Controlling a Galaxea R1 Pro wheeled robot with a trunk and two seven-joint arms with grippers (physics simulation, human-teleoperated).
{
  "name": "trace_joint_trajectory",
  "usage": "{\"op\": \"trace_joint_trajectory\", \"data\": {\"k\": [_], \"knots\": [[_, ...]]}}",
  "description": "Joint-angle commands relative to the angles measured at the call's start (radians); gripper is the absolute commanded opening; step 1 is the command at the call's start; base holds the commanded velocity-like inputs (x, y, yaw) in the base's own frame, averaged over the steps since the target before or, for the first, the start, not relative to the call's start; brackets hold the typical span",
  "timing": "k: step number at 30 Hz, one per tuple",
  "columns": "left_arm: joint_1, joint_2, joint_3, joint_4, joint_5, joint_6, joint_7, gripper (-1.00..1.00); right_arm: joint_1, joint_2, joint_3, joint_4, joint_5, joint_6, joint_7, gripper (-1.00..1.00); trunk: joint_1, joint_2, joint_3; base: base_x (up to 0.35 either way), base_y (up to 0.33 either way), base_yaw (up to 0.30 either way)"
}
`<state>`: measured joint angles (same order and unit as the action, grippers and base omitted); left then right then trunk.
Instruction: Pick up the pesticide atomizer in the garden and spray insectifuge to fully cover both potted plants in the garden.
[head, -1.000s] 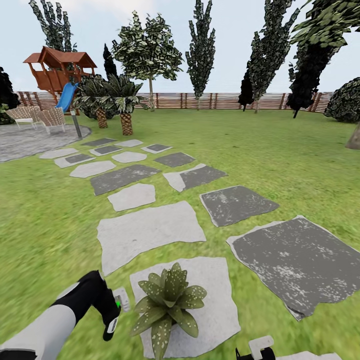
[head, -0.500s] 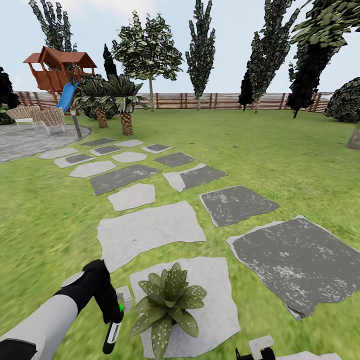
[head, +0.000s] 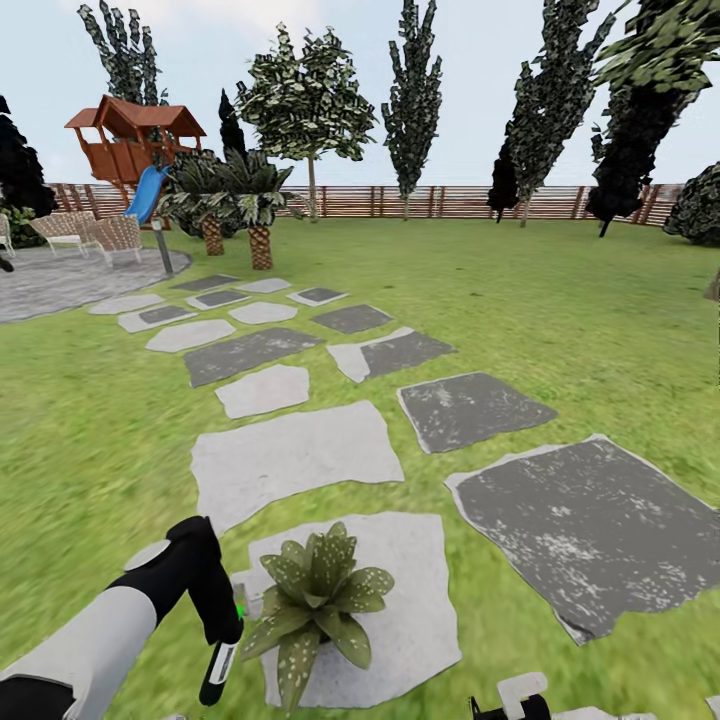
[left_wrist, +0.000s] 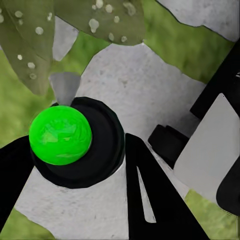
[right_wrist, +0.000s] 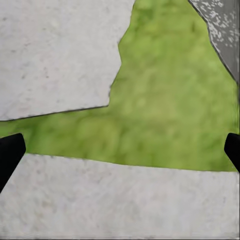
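The dark slim atomizer with its green knob (left_wrist: 60, 135) was clamped between the left jaws, just beside the white-specked green rosette plant (head: 315, 600). Spraying was judged in hand; further coverage was required. The right jaws stood apart.

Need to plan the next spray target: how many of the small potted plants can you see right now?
1. The potted plant sits on a light stepping stone just right of the left gripper; its speckled leaves also appear in the left wrist view. A second may be outside the views.
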<state>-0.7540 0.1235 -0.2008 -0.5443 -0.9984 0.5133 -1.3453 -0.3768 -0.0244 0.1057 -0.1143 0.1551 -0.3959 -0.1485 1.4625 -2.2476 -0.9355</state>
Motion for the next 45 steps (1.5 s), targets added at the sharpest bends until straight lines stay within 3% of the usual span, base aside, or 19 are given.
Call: {"op": "trace_joint_trajectory", "data": {"k": [1,5,10,16,21,25,30,31,32,33,45], "knots": [[-0.001,0.002,-0.005,-0.002,-0.002,0.011,-0.006,-1.00,-0.001,0.000,0.008,0.001,0.008,0.000,-0.011,1.00,-0.001,0.000,-0.001,-0.217,-0.214,0.000],[0.000,0.004,-0.005,-0.001,-0.002,0.016,-0.005,-1.00,-0.001,0.000,0.008,0.000,0.007,0.000,-0.011,1.00,-0.001,0.000,-0.001,-0.252,-0.202,0.000],[-0.001,0.003,-0.005,0.000,-0.002,0.077,0.001,-1.00,-0.001,0.000,0.009,0.000,0.007,0.000,-0.011,1.00,-0.001,0.000,-0.002,-0.148,-0.109,0.103],[-0.001,0.002,-0.006,0.000,-0.003,0.085,-0.001,-1.00,-0.001,0.000,0.009,0.001,0.008,0.000,-0.011,1.00,-0.001,0.000,-0.004,-0.008,-0.006,0.233],[-0.041,-0.006,-0.009,0.001,-0.005,0.159,-0.005,-1.00,-0.001,0.000,0.009,0.001,0.008,0.000,-0.010,1.00,-0.001,0.000,-0.005,0.000,0.000,0.027],[-0.076,-0.013,-0.043,0.010,0.002,0.227,-0.007,-1.00,-0.001,0.000,0.009,0.001,0.008,0.000,-0.010,1.00,-0.001,0.000,-0.005,0.000,0.000,0.000],[-0.072,-0.011,-0.107,0.017,0.003,0.237,-0.011,-1.00,-0.001,0.000,0.009,0.001,0.008,0.000,-0.010,1.00,-0.001,0.000,-0.005,0.000,0.000,0.018],[-0.073,-0.012,-0.130,0.018,0.003,0.238,-0.033,-1.00,-0.001,0.000,0.009,0.001,0.008,0.000,-0.011,1.00,-0.001,0.000,-0.005,0.000,0.000,0.156],[-0.077,-0.014,-0.166,0.008,-0.002,0.238,-0.106,-1.00,-0.001,0.000,0.009,0.001,0.008,0.000,-0.010,1.00,-0.001,0.000,-0.005,0.000,0.000,0.244],[-0.080,-0.014,-0.178,0.006,-0.003,0.238,-0.130,-1.00,-0.001,0.000,0.009,0.001,0.008,0.000,-0.010,1.00,-0.001,0.000,-0.005,0.000,0.000,0.259],[-0.095,-0.014,-0.189,0.001,-0.003,0.241,-0.154,-1.00,-0.001,0.000,0.008,0.001,0.008,0.000,-0.011,1.00,-0.001,0.000,-0.005,0.109,-0.071,0.057]]}}
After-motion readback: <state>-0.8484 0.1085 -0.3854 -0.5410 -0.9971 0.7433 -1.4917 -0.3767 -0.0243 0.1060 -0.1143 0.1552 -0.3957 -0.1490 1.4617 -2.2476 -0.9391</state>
